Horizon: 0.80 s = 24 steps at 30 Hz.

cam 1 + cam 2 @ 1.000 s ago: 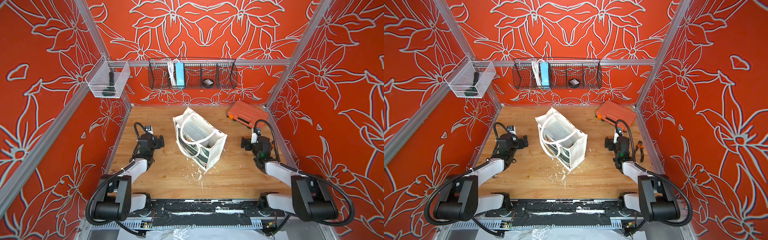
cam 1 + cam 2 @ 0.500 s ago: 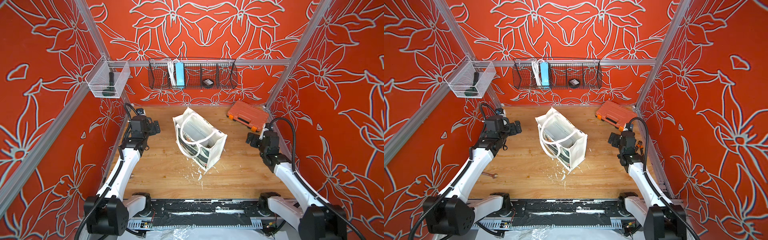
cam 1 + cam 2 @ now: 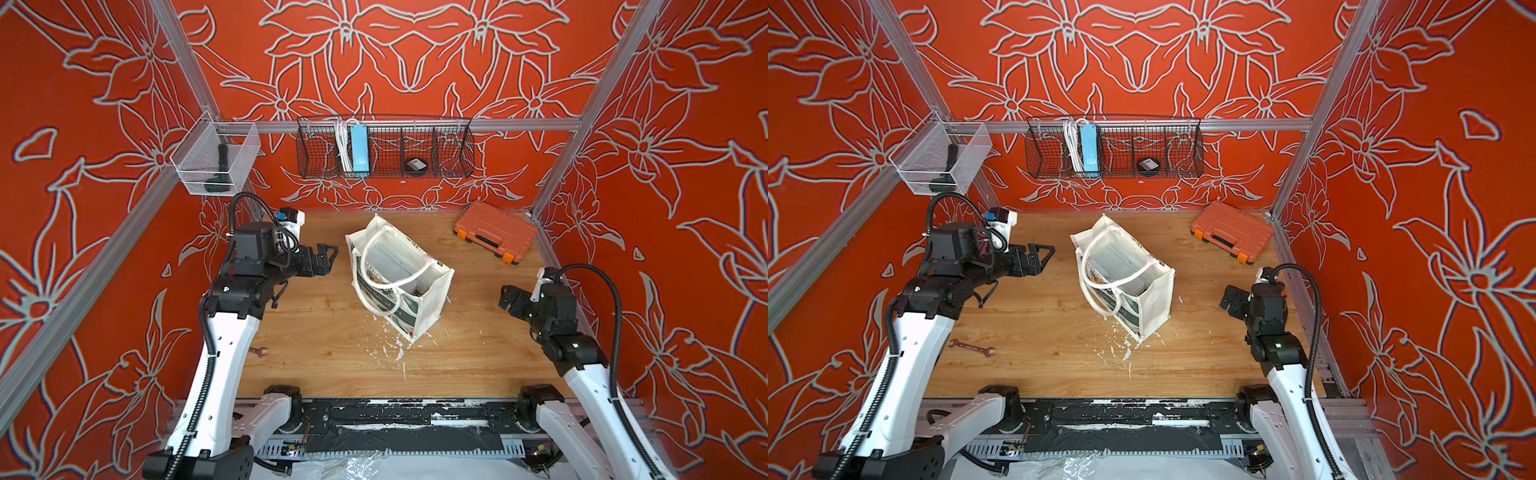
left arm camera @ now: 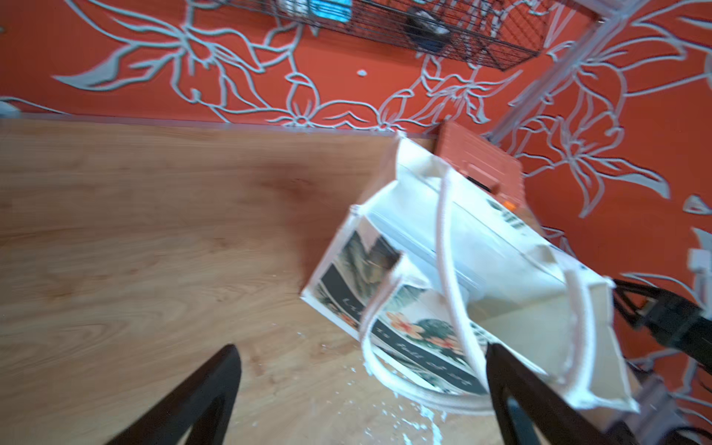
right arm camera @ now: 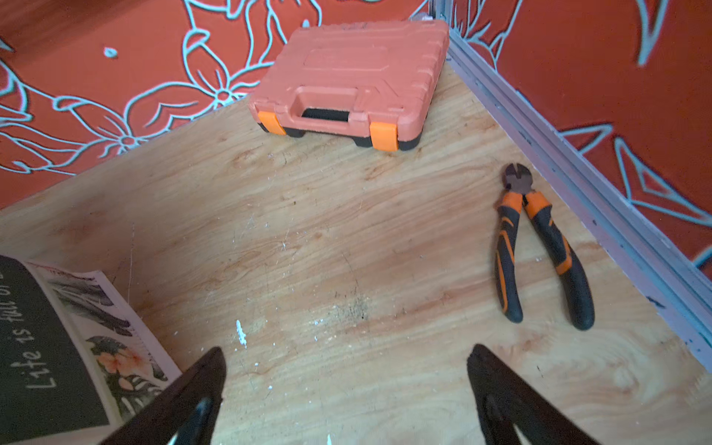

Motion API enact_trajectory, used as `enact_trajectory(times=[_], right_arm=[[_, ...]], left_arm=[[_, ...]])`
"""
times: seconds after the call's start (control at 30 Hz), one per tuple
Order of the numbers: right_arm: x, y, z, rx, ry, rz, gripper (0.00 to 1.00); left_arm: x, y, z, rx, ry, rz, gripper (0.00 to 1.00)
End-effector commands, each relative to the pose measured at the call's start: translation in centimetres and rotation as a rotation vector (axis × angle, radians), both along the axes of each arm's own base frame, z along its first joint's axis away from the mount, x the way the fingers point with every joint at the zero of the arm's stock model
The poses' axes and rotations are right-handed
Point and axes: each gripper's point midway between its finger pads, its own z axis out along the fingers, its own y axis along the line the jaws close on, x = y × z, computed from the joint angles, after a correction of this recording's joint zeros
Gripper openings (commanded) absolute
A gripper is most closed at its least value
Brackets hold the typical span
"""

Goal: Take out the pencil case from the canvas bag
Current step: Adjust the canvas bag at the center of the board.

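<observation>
Approach step, nothing grasped; cream-white cloth canvas bag (image 3: 434, 293) with thick white looped handles (image 4: 443, 246) stands open-mouthed on the wooden table (image 3: 311, 332); the pale flat box inside is probably the pencil case (image 3: 390, 262), though the view is dim; left gripper (image 3: 328, 257) hovers near the bag's rim, jaws spread, empty; right gripper (image 3: 508, 296), likewise spread and empty, sits well apart; the next move likely calls for reaching down between the handles; the dark printed panel (image 5: 38, 339) reads "Life is full o…".

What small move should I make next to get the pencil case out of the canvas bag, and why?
Probably ease the left gripper over the open mouth of the canvas bag. It is open, empty and close beside the rim; the right gripper stands farther off, also open. The bag stands upright with the pale pencil case inside, untouched.
</observation>
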Motion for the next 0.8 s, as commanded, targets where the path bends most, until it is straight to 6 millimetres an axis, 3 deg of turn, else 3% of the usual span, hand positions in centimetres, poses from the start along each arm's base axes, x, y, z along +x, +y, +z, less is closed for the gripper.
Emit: enact_trajectory(times=[0.0,0.13,0.33,0.57,0.77], right_arm=[[-1.6,0.0,-2.3,0.020,0.091,-0.016,0.98],[-1.8,-0.1,-2.5,0.025,0.103,-0.025,0.98],[-1.6,0.5,-3.1,0.038,0.111,0.009,0.98],[-1.8,0.5,-3.4,0.042,0.122,0.007,0.98],[-2.2,0.3,-3.9,0.035,0.137,-0.005,0.98]], left_arm=[[-3.5,-3.9,-1.4,-0.097,0.138,-0.212,0.99],[-5.7,-6.8,-1.9,-0.129,0.161,-0.387,0.99],[-6.1,-8.2,-3.9,-0.075,0.162,-0.456,0.98],[-4.3,-8.2,-5.4,-0.041,0.163,-0.404,0.98],[-2.5,-8.9,-5.3,-0.108,0.205,-0.373,0.96]])
